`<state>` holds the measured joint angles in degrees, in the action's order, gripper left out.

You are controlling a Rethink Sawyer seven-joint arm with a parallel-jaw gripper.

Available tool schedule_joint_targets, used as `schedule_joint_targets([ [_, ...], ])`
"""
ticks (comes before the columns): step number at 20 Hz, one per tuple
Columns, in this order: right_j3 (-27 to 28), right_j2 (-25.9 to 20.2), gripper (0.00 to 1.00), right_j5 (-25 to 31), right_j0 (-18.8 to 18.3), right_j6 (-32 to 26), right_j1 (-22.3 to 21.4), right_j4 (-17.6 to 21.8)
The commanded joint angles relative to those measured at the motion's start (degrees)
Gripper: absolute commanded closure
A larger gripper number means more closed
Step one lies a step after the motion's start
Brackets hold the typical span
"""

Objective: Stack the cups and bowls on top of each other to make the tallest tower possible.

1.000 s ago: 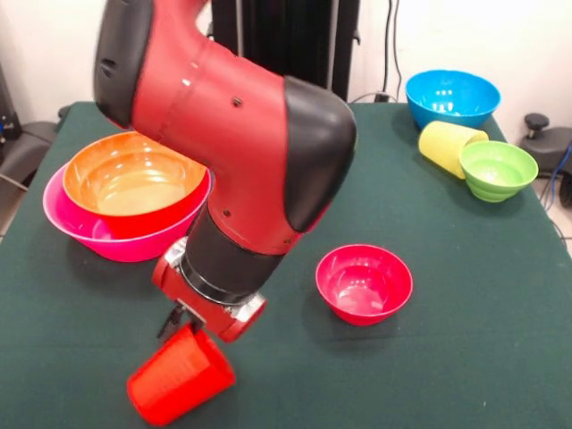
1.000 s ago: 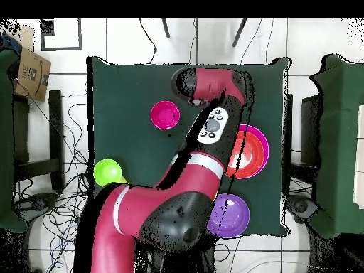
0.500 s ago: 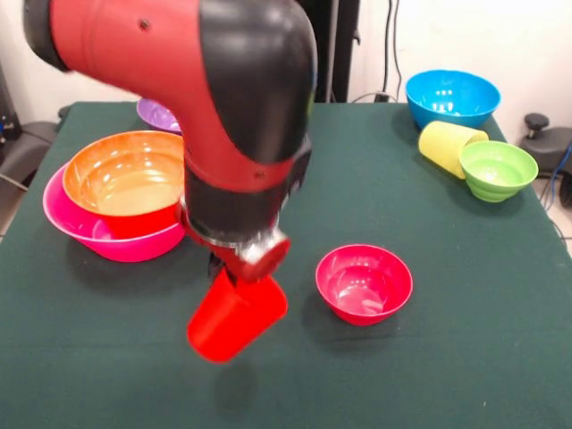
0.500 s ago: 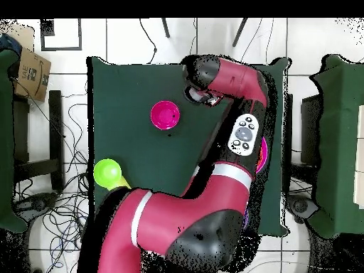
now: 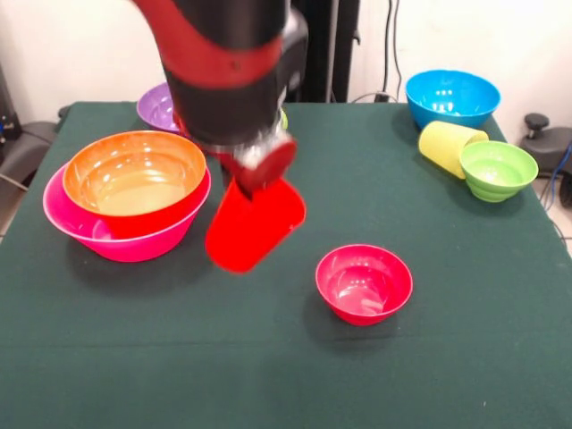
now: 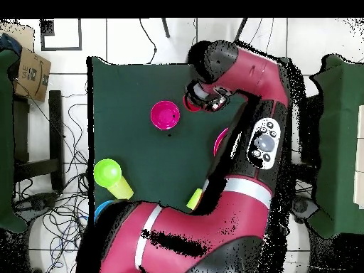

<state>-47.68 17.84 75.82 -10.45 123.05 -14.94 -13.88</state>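
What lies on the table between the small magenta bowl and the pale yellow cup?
Nothing: in the front view only bare green cloth separates the small magenta bowl from the pale yellow cup.

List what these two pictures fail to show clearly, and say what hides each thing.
Gripper: front view, wrist and red cup cover its fingers.
Purple bowl: front view, arm hides most of it.
Pink bowl: overhead, arm covers all but an edge.
Blue bowl: overhead, arm hides most.

On the bench (image 5: 500, 357), one large bowl (image 5: 134, 183) sat nested in another (image 5: 107, 239) at the left, a small bowl (image 5: 364, 282) stood near the middle, and a tipped cup (image 5: 450, 144) lay touching a ribbed bowl (image 5: 497, 169) far right.
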Motion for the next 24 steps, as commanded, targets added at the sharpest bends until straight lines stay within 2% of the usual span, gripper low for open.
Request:
schedule_joint_targets([
  [1, -4.71, -7.61, 1.00, 13.65, -0.79, -20.23, -7.97, 5.52],
  [4, -5.32, -7.64, 1.00, 17.38, -1.39, -20.26, -10.49, 6.58],
  [11, -8.20, -7.19, 1.00, 17.97, -1.41, -21.28, -13.77, 10.03],
  [18, -10.53, -6.68, 1.00, 9.09, -1.57, -21.94, -12.37, 15.57],
  [24, -14.12, -8.74, 1.00, 2.46, -3.51, -23.12, -11.71, 16.73],
])
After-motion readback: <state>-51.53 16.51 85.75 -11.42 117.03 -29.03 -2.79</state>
